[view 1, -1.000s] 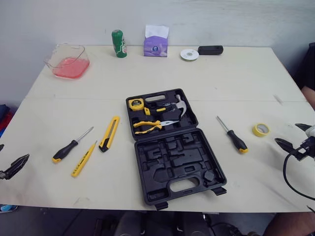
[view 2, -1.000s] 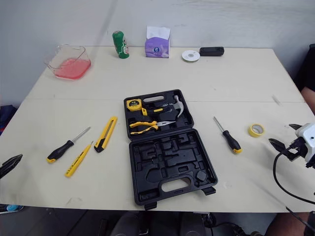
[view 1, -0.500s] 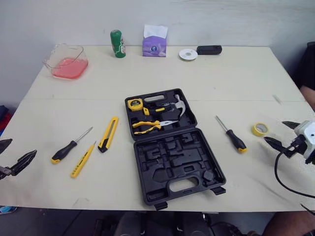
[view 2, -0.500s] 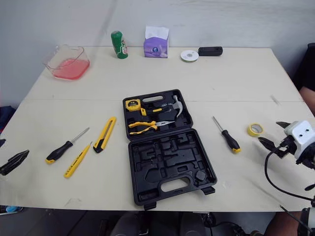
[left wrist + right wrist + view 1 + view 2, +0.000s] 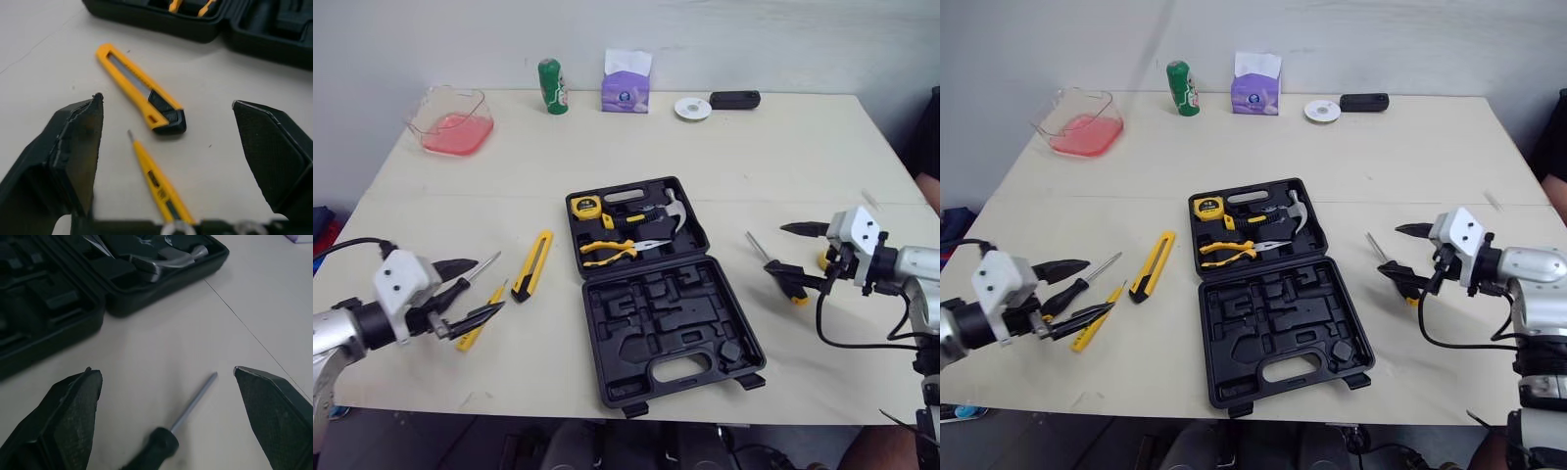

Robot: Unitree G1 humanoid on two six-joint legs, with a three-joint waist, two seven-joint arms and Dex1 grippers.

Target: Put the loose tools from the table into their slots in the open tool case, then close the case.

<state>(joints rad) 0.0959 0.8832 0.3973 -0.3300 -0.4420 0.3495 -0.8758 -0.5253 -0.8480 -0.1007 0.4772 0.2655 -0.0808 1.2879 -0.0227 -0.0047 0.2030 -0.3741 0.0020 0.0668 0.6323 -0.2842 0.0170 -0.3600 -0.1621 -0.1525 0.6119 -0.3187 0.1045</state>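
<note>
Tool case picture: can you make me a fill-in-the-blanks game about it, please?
The case lies ____.
The knife lies to the robot's ____ of the case.
The right end effector is aimed at a ____.
Missing words: open; left; screwdriver.

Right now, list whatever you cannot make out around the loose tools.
- Yellow tape roll: left eye view, mostly behind the right gripper.
- Right-hand screwdriver handle: right wrist view, cut off by the bottom edge.
- Black-handled screwdriver handle: left eye view, partly behind the jaws of the left gripper.
- Green can label: too small to read.
</note>
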